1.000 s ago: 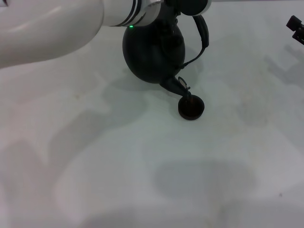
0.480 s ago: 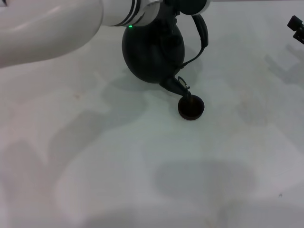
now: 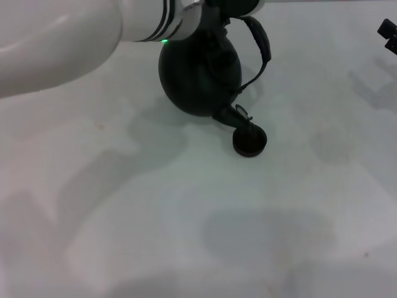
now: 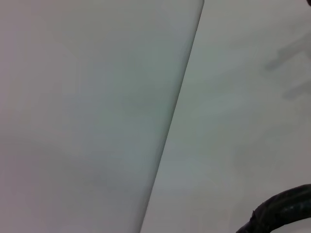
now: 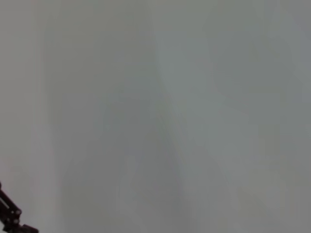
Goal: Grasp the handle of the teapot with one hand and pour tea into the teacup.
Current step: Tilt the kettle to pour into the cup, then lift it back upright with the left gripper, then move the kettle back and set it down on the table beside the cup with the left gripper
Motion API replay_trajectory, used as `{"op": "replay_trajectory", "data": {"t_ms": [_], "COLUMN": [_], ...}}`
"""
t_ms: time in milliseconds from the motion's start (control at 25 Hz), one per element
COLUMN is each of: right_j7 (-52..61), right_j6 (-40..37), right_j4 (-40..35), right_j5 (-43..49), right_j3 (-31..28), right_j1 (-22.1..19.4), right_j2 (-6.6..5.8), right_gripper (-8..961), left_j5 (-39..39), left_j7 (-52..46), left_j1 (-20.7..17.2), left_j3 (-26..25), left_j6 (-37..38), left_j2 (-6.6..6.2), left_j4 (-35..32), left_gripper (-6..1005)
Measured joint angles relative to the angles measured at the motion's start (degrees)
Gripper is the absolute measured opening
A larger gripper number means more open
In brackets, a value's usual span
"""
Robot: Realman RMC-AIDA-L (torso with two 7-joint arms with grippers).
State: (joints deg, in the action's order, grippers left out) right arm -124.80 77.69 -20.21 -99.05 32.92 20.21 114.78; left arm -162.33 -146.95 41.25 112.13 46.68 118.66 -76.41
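Observation:
The matte black teapot [image 3: 198, 65] hangs tilted at the top of the head view, its short spout [image 3: 232, 115] pointing down-right, just above and left of the tiny dark teacup [image 3: 249, 141] on the table. The wrapped handle [image 3: 263, 43] arches off the pot's right side; a piece of it also shows in the left wrist view [image 4: 282, 208]. My left gripper [image 3: 239, 6] is at the top edge, shut on the handle, with its fingers mostly hidden by the white arm. My right gripper [image 3: 388, 34] is parked at the far right edge.
The white left arm [image 3: 62, 37] fills the upper left of the head view. The pale table [image 3: 186, 217] carries only shadows in front of the cup. The right wrist view shows bare table and a dark part [image 5: 9, 216] at its corner.
The left arm has shifted slightly left. The teapot has rocked back a little, so the spout sits flatter above the teacup. The cup has not moved.

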Motion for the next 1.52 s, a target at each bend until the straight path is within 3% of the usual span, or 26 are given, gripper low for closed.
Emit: {"op": "replay_trajectory", "data": {"t_ms": [400, 560, 1040, 1200, 1240, 1520], "right_j7": [0.2, 0.4, 0.6, 1.0, 1.1, 1.3], "right_j6": [0.0, 0.1, -0.1, -0.1, -0.1, -0.1], "right_j4": [-0.4, -0.4, -0.4, -0.4, -0.4, -0.5], "right_j5": [0.0, 0.0, 0.5, 0.6, 0.6, 0.6], "right_j3": [0.2, 0.3, 0.7, 1.2, 1.2, 1.3], "right_j1": [0.2, 0.8, 2.2, 2.3, 2.3, 2.3], "right_j2": [0.00, 0.00, 0.00, -0.09, -0.13, -0.23], "right_gripper": [835, 835, 835, 835, 835, 835], "left_j5": [0.0, 0.0, 2.0, 8.0, 16.6, 45.5], "left_j7": [-0.1, 0.4, -1.2, 0.3, 5.5, 26.2], "left_j1": [-5.5, -9.4, -19.8, -22.5, -24.6, -27.7], "left_j3": [-4.5, -7.6, -14.4, -17.0, -20.0, -27.7], "left_j6": [3.9, 4.2, -1.0, -4.8, -6.8, -7.4], "left_j2": [0.17, -0.03, 0.37, 0.31, 0.24, 0.31], "left_j4": [-5.9, -9.7, -14.5, -14.1, -13.5, -7.9], "left_gripper": [110, 110, 110, 110, 110, 110]}}
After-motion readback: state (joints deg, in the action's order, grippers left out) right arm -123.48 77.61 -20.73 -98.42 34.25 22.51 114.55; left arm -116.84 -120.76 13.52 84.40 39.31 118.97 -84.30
